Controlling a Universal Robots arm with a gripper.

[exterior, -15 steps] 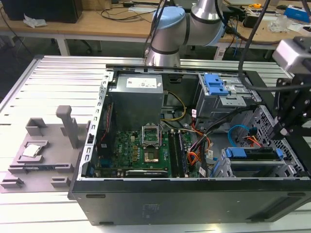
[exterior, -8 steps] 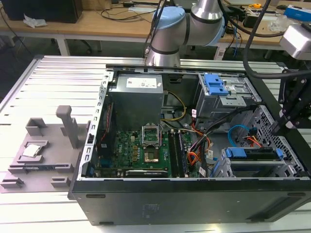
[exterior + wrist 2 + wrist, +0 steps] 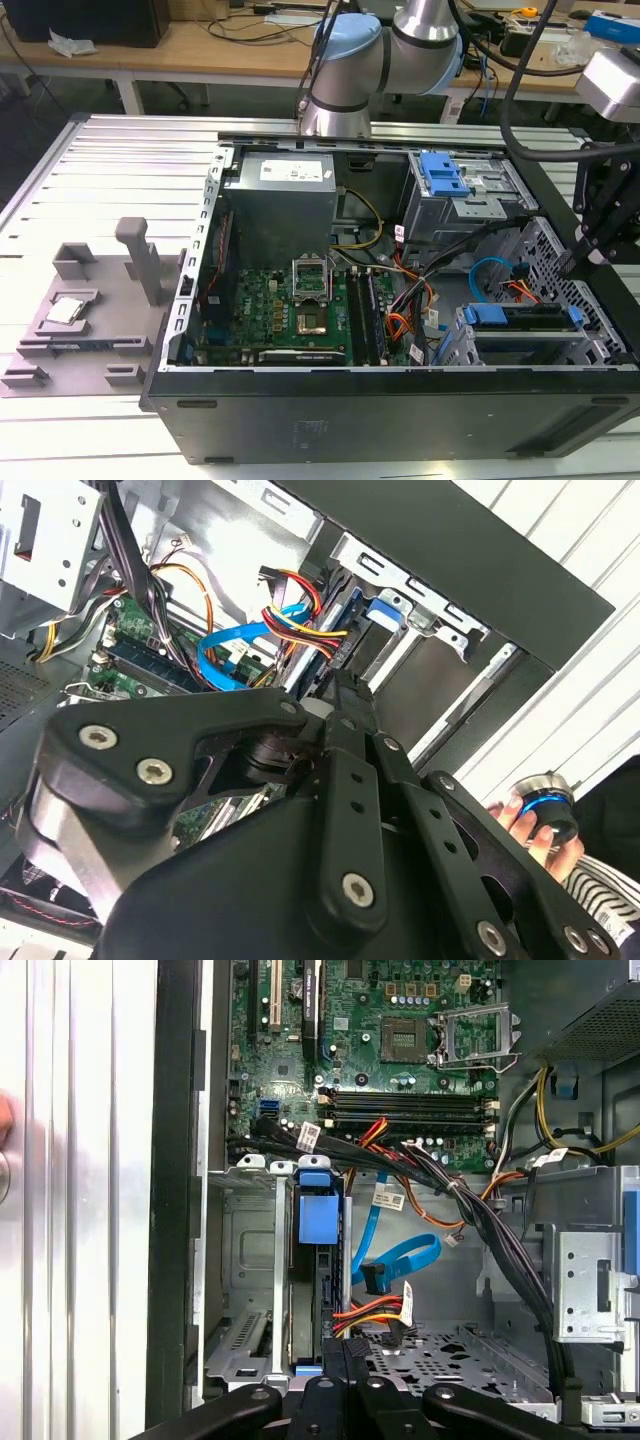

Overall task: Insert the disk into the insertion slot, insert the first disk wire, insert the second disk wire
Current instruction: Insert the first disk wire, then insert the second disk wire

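I see the ribbed aluminium table (image 3: 120,160) carrying the open black computer case (image 3: 400,420), which lies on its side. My arm (image 3: 350,60) reaches in over the case's right edge. Inside, the grey power supply (image 3: 280,205) bears a white label (image 3: 295,170) with dark print, and the green motherboard (image 3: 250,300) lies in front of it. At the exterior view's left, a grey fixture tray (image 3: 100,300) rests on the table beside the case.

The insertion slot (image 3: 250,1280), a bay of silver-grey sheet metal, sits in the case corner at the exterior view's right. The disk (image 3: 316,1300) stands in it on edge, framed in its blue carrier. Its long axis runs along the case's near wall, from the exterior view's left to its right. The carrier's blue tab (image 3: 320,1222) points toward the motherboard.

My gripper (image 3: 345,1352) hovers just off the disk's other end, fingers drawn together with nothing between them. The second disk wire (image 3: 405,1255) loops beside the disk, its dark end just beside the carrier. The first disk wire (image 3: 372,1310) runs toward that same end of the disk; whether its plug is seated I cannot tell. Small white tags (image 3: 390,1200) with print hang on the black cables.
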